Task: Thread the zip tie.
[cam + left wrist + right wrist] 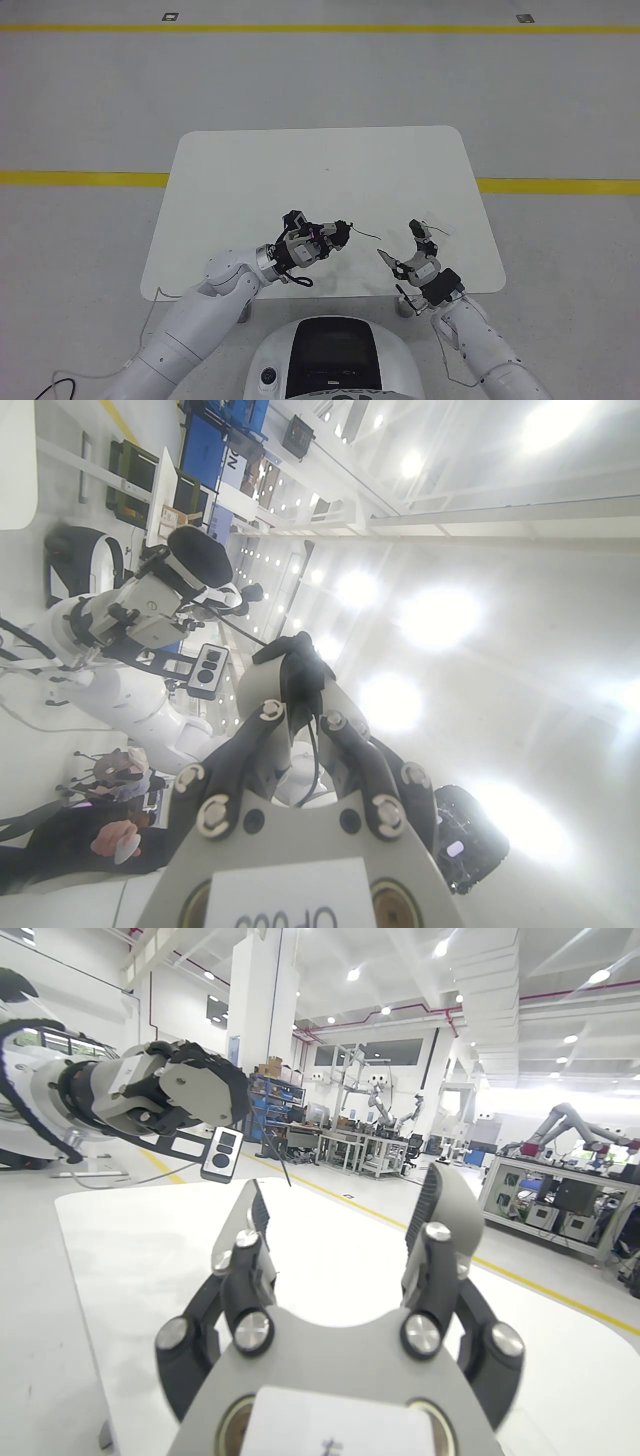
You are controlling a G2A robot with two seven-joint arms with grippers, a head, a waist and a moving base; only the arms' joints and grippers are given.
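Desk: white, rounded corners, standing on a pale grey floor with yellow lines. In the right wrist view I see the room past the far edge: workbenches and other robot arms under ceiling lights.

Left arm lies over the near edge, about mid-desk. Its wrist is rolled so its camera looks up at the ceiling. Left jaws are narrow, pinched on the black zip tie. The tie's free end pokes out toward the right arm and is held above the desk.

Right arm sits by the near right corner, with the right jaws wide. I read a clear gap between the tie tip and the right jaws.
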